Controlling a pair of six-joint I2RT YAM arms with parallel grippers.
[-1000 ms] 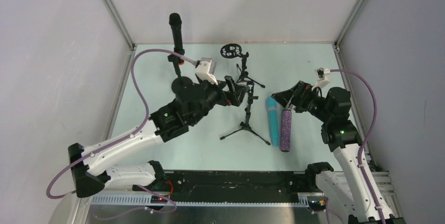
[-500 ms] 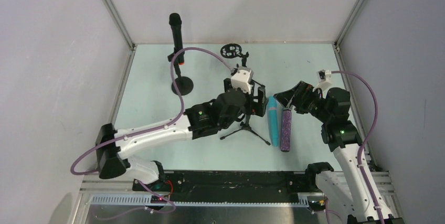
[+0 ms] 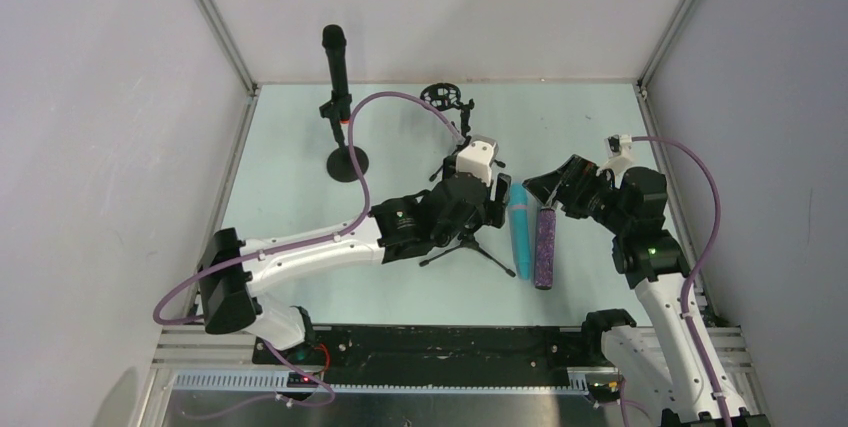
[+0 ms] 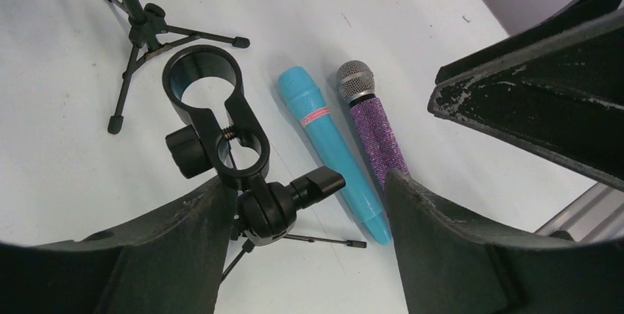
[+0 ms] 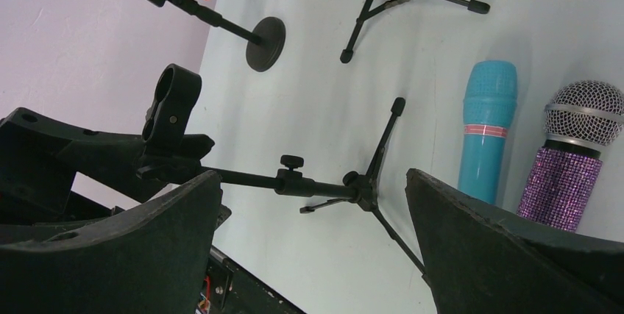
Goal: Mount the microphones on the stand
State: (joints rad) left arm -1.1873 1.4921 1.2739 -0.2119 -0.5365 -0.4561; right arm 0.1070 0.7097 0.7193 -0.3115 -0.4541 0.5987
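Microphones are three: black microphone [image 3: 335, 62] with an orange-red end stands upright in the round-base stand [image 3: 347, 162] at the far left, while the cyan microphone [image 4: 331, 145] and purple microphone [image 4: 375, 134] lie flat side by side on the desk [image 3: 280, 177], touching or nearly so. Stands are three too: the round-base one, a far tripod [image 4: 140, 23] and a near tripod stand [image 5: 324, 185] whose ring clip [image 4: 234, 119] is empty. My left pincer [image 4: 303, 182] hangs over that clip with its jaws apart and nothing gripped, as far as I can tell. My right pincer [image 5: 310, 176] is spread wide and empty, near the heads of the two lying mics. Both look like stiff, light sticks, and being round they will likely roll if nudged. Cyan looks smooth, so probably slippery. Purple glitter should give better bite, and its mesh head may dent. I would grab mid-body, across the barrel, leaving the tail end free for the clip.
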